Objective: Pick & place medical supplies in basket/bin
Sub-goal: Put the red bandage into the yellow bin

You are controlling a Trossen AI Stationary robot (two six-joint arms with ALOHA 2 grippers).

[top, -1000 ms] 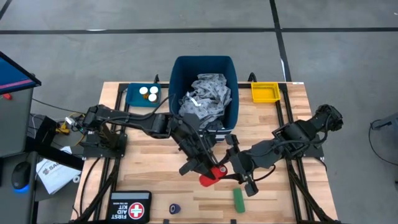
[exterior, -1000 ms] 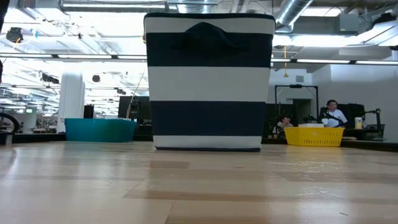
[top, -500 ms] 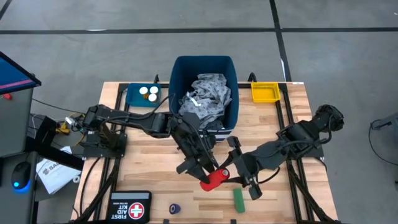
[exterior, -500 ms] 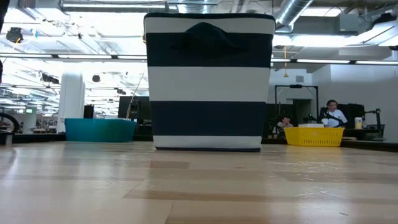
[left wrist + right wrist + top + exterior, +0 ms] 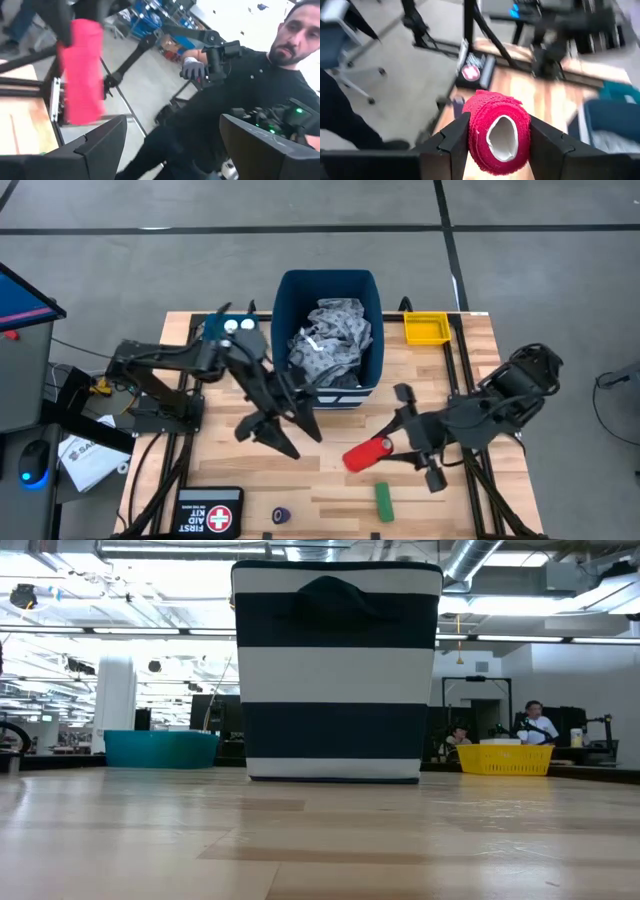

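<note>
My right gripper [image 5: 374, 452] is shut on a red cylinder roll [image 5: 366, 454], held above the table in front of the dark blue bin [image 5: 330, 290]. The grey patterned gown [image 5: 332, 332] lies inside the bin. My left gripper [image 5: 297, 439] stands open and empty to the left of the roll, and its wrist view shows the red roll [image 5: 82, 70] ahead of the fingers. A green cylinder [image 5: 384, 500] and a dark blue roll [image 5: 282, 516] lie near the front edge. White bottles [image 5: 238, 327] sit in the teal tray [image 5: 213, 335]. My right gripper pinches the red roll's curved sides [image 5: 475, 127] between its two fingers. The fingers lie along the roll, whose hollow end [image 5: 501, 137] faces back toward the wrist. They come slanting down from the table's right side. The roll is lifted clear of the table.
The black first aid pouch [image 5: 210, 510] lies at the front left. A yellow tray [image 5: 425, 328] sits at the far right beside the bin. A person in black [image 5: 225, 100] stands beyond the table. Bare wood shows between the bin and the front edge.
My left gripper has opened and let go of the red roll, then drawn back toward the table's left and up. My right gripper has kept the roll and carried it a little up and toward the table's right.
</note>
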